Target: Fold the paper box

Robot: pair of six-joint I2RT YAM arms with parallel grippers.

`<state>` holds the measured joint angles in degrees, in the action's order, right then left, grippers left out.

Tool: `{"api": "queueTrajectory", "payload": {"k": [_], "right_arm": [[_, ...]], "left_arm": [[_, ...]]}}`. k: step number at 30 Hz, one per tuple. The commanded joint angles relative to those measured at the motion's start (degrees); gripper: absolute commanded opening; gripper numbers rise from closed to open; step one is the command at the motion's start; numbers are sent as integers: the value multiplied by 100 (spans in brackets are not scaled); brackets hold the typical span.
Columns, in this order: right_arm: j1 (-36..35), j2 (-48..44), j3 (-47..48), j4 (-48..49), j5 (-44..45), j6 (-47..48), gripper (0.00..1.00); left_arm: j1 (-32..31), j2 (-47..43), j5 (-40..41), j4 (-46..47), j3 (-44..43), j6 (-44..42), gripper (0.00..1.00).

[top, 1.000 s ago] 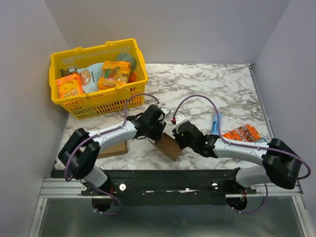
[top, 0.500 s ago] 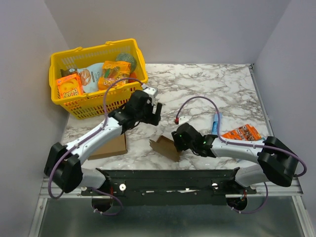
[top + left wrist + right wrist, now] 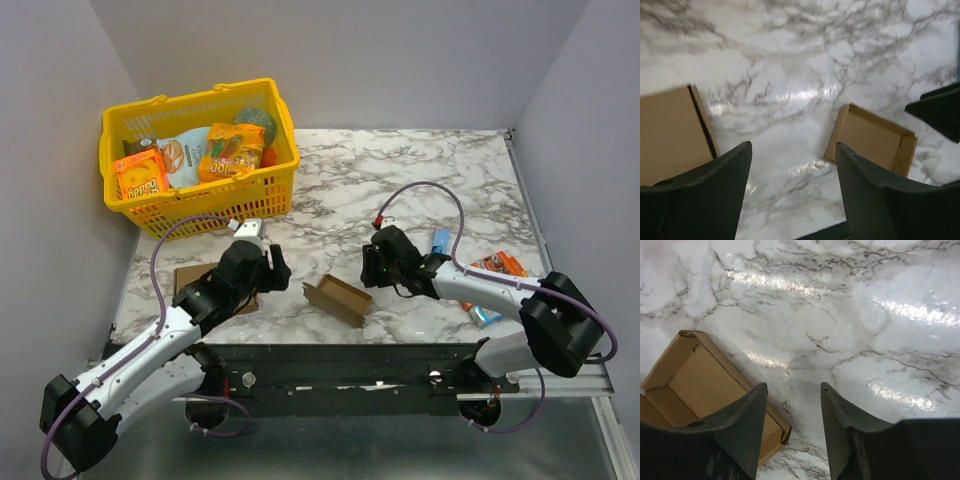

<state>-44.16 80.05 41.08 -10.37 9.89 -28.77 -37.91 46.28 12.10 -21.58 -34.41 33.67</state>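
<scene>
yellow basket (image 3: 212,206) of snacks (image 3: 227,152), flat cardboard rectangle (image 3: 670,131), orange packet (image 3: 497,265), marble table (image 3: 400,170)

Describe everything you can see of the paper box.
The paper box is thin plain brown cardboard, folded into a shallow open tray with raised walls. It lies on the marble table near its front edge, between the arms. Nothing touches it; the left gripper and right gripper stand open, clear of it.

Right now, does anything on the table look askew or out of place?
The small brown cardboard box lies skewed on the marble table, walls raised, untouched by the left claw or right claw. An orange snack packet lies loose on the right side, outside the yellow plastic basket. Nothing looks spilled or torn.
</scene>
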Motion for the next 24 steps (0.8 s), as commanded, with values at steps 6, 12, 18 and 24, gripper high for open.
{"api": "queueTrajectory", "payload": {"k": [6, 12, 18, 24], "right_arm": [[30, 54, -469, 52, -1147, -655, 42], [30, 195, -618, 149, -1393, -919, 37], [30, -24, -794, 185, -1482, -1139, 36], [30, -455, -891, 141, -1332, -1253, 37]], "left_arm": [[-1043, -181, -487, -5, 1172, 1809, 69], [-1060, 749, -1358, 1242, 1376, 1600, 66], [-1043, 2042, -1544, 1965, 823, 1098, 66], [-815, 1937, -1587, 2289, 804, 1036, 66]]}}
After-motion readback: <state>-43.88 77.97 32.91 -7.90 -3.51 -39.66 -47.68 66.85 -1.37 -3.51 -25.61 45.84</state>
